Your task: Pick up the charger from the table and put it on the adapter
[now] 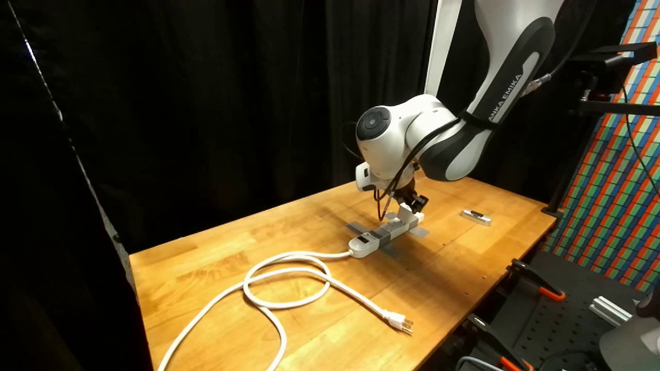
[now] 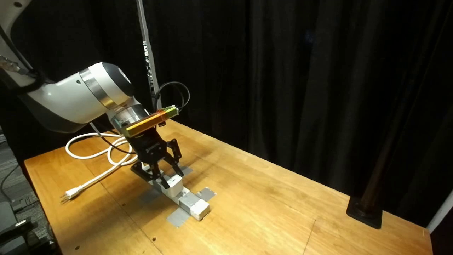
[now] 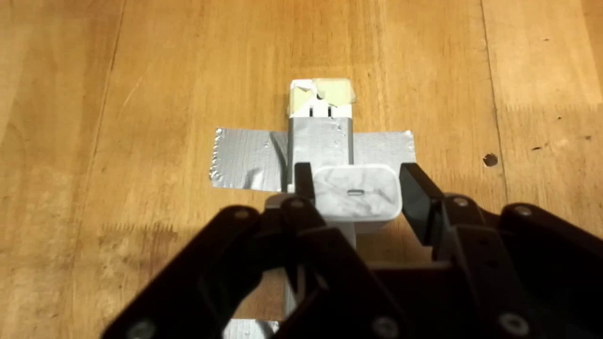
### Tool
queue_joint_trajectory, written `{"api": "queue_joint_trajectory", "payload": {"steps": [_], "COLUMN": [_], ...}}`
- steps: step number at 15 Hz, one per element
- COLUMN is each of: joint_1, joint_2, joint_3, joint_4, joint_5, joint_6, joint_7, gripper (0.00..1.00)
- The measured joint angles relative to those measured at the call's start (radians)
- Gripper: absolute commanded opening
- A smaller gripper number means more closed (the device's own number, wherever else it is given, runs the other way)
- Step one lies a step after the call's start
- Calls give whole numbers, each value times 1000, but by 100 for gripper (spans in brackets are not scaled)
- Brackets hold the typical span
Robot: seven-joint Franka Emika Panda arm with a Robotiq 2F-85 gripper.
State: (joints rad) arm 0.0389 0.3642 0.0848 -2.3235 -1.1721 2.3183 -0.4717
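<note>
White charger (image 3: 356,193) observed between the jaws, which are narrowed onto two opposite sides of it and appear to hold it. Charger is over the white-and-grey adapter (image 1: 394,230), appearing offset to one side of its centreline in the wrist view; whether it rests there or hangs just above cannot be determined. Grey tape strips (image 3: 320,143) lie across the adapter and onto the wooden surface (image 2: 265,212) at either side. White cable (image 1: 281,307) leaves one end of the adapter and lies in loops; a pronged plug (image 1: 396,320) rests near them. Small silver-and-dark object (image 1: 476,218) lies apart from the adapter.
</note>
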Motion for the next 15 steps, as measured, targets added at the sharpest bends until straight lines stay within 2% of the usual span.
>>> {"api": "queue_joint_trajectory", "payload": {"steps": [15], "joint_1": [13], "joint_2": [-1], "joint_3": [26], "joint_4": [38], "joint_5": [0], "joint_6": [-16], "joint_7": [0], "gripper": [23]}}
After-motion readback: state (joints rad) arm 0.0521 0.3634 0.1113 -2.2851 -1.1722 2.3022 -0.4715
